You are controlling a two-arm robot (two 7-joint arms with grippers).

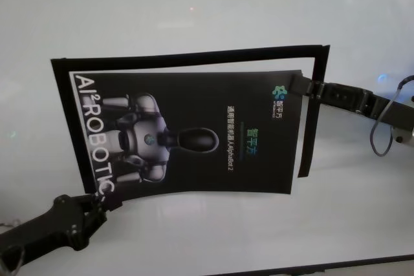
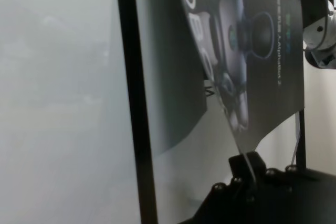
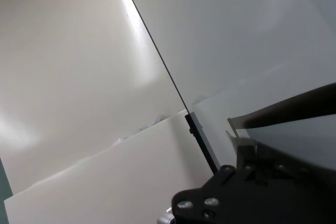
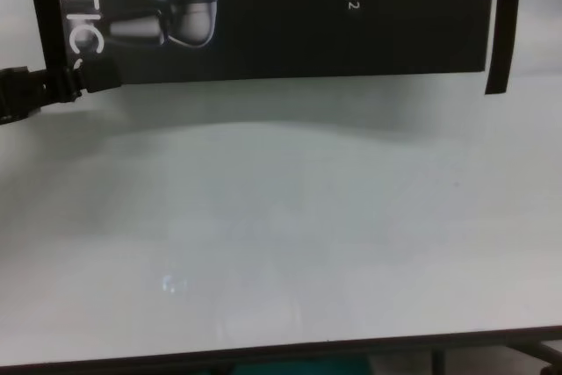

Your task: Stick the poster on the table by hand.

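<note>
Poster held over the tabletop by both grippers.
The left gripper (image 1: 98, 193) jaws pinch the poster (image 1: 194, 134) at one corner, the right gripper (image 1: 313, 87) jaws pinch the opposite corner, above the tabletop (image 1: 207, 4).

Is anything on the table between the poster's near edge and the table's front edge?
No: the chest view shows bare table below the poster.

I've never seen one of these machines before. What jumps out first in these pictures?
A large black poster printed with a silver robot figure is held over the white table. The left tool pinches its near left corner, while the right tool grips its far right corner. Thin black strips mark a frame on the table around it.
</note>
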